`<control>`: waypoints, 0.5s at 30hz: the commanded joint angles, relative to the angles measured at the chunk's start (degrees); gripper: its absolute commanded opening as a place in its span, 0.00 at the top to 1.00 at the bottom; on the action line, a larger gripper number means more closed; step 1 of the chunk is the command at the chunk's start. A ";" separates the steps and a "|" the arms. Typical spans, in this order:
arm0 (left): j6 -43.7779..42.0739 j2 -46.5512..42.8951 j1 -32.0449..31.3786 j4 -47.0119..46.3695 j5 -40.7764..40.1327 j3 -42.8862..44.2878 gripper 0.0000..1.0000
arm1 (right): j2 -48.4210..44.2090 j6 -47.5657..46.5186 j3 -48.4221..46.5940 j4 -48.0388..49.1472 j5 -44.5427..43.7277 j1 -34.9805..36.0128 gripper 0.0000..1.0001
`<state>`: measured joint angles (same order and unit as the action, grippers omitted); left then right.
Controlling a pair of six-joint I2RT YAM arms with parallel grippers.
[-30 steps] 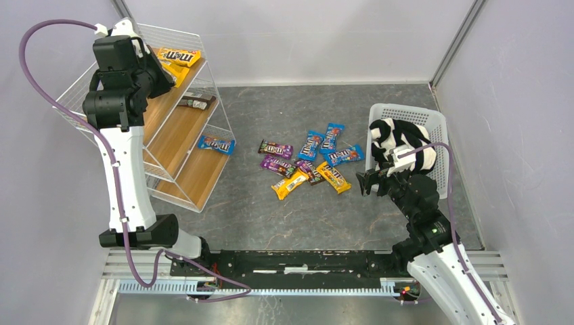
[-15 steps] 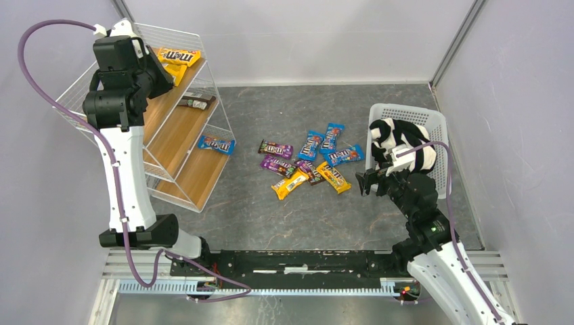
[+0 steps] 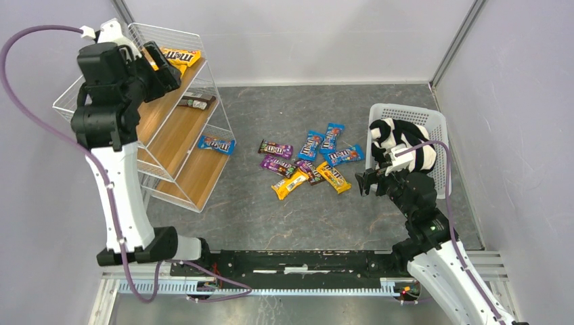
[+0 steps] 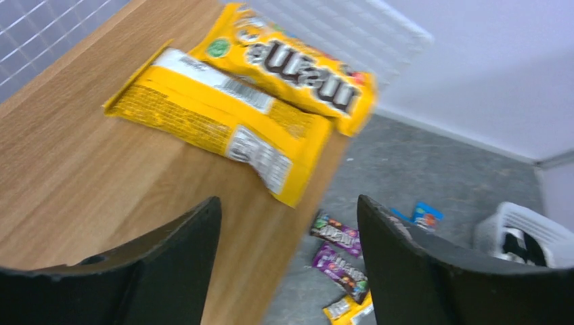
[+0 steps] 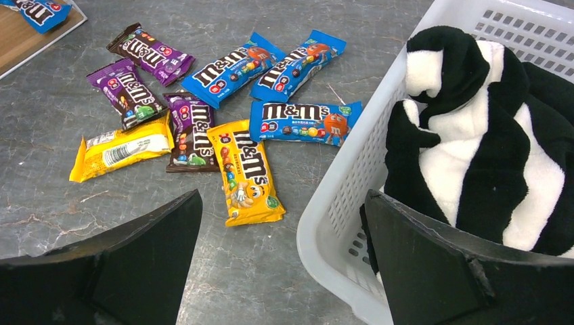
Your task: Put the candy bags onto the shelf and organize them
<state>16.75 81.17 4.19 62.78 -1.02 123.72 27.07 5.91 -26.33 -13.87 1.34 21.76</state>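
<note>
Two yellow candy bags lie on the top board of the shelf (image 3: 172, 132): one face up (image 4: 304, 61), one back side up (image 4: 223, 122). My left gripper (image 4: 289, 200) hovers open just above them, holding nothing; from above it (image 3: 162, 66) partly covers the yellow bags (image 3: 181, 56). A dark bag (image 3: 193, 102) rests on the middle board and a blue one (image 3: 216, 143) on the bottom board. Several blue, purple and yellow bags (image 3: 308, 159) lie loose on the table. My right gripper (image 5: 283, 196) is open and empty, right of a yellow bag (image 5: 247, 172) and beside the basket.
A white lattice basket (image 3: 440, 135) with a black-and-white striped cloth (image 3: 403, 145) stands at the right; its near corner (image 5: 338, 203) lies between my right fingers. Walls close in on the left, back and right. The shelf stands against the left wall.
My left gripper has opened, let go of the back-side-up yellow bag on the top board, and drawn back up and to the left. The right arm has not moved.
</note>
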 commanded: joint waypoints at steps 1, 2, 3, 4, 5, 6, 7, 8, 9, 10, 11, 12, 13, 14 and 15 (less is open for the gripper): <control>0.48 -8.24 0.13 -8.78 18.58 -2.65 0.19 | 0.52 -0.20 -1.09 1.74 0.33 0.29 0.02; 1.88 -9.73 -0.03 -10.81 23.05 -4.82 0.16 | 0.68 -0.17 -1.02 1.74 0.33 0.27 0.02; 3.63 -11.30 -0.73 -12.68 27.09 -7.67 0.14 | 0.77 -0.20 -1.03 1.78 0.24 0.26 0.02; 4.27 -12.93 -2.40 -14.50 29.15 -11.15 0.12 | 0.85 -0.12 -1.01 1.74 0.24 0.26 0.02; 4.67 -14.77 -5.46 -15.56 27.43 -14.23 0.11 | 0.92 -0.18 -0.93 1.70 0.11 0.34 0.02; 4.68 -16.35 -9.40 -16.63 24.20 -17.56 0.10 | 0.97 -0.15 -0.79 1.75 0.00 0.31 0.02; 3.97 -17.20 -13.52 -16.96 20.68 -19.80 0.10 | 1.12 -0.11 -0.81 1.75 -0.10 0.30 0.02; 3.76 -17.25 -18.34 -16.88 16.48 -21.46 0.10 | 1.30 -0.11 -0.75 1.67 -0.11 0.28 0.02; 3.71 -16.77 -23.21 -16.81 12.68 -22.89 0.10 | 1.53 -0.11 -0.90 1.52 -0.14 0.29 0.02; 3.88 -15.93 -28.26 -16.92 7.74 -24.30 0.10 | 1.78 -0.19 -1.09 1.41 -0.20 0.28 0.02; 4.18 -15.01 -34.01 -17.37 3.12 -25.92 0.10 | 1.91 -0.13 -1.16 1.35 -0.33 0.23 0.02; 4.49 -13.94 -39.86 -17.57 -2.87 -28.09 0.11 | 2.14 -0.17 -1.26 1.21 -0.57 0.21 0.02; 5.01 -13.07 -46.59 -17.63 -10.32 -29.15 0.12 | 2.26 -0.14 -1.31 1.05 -0.83 0.26 0.02; 6.04 -12.52 -51.98 -18.12 -16.36 -32.11 0.12 | 2.32 -0.22 -1.48 0.66 -0.99 0.30 0.02; 7.44 -12.30 -56.10 -19.42 -20.43 -34.99 0.12 | 2.25 -0.25 -1.61 0.24 -1.61 0.26 0.02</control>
<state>19.94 64.69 -35.97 46.61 1.28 96.90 29.15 5.91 -26.33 -14.11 1.21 21.76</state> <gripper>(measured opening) 0.885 0.982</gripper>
